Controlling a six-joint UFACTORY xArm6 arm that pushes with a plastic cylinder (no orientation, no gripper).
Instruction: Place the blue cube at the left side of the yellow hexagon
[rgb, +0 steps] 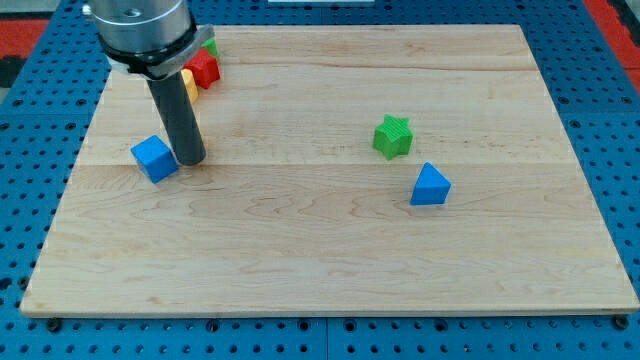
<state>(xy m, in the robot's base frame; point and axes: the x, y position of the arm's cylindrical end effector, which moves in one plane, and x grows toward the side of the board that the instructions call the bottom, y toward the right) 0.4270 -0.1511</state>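
Six small blocks can be counted on the pale wooden bench (330, 250): two blue, two green, one red and one yellow.

The tool is a plain dark rod with no jaws, so it neither opens nor closes and has hold of nothing. My tip (192, 160) rests on the bench surface, and the solid blue cube (154, 158) lies just beside it on the view's left, so near that I cannot tell whether the two touch.

Well apart from my tip, toward the view's right, stand a green star-shaped block (393, 136) and, a little lower and further right, a blue triangular block (430, 186). These two are near each other but not touching.

Above my tip, toward the view's top, a cluster sits partly behind the rod and the arm's metal collar (140, 35). The red block (206, 69) shows only its right part, and its shape cannot be made out with confidence. The yellow block (189, 84) is a thin sliver just beside the rod, below the red one; whether it is a hexagon cannot be told from what shows. The second green block (210, 46) is only a small corner at the collar's edge, its shape hidden.
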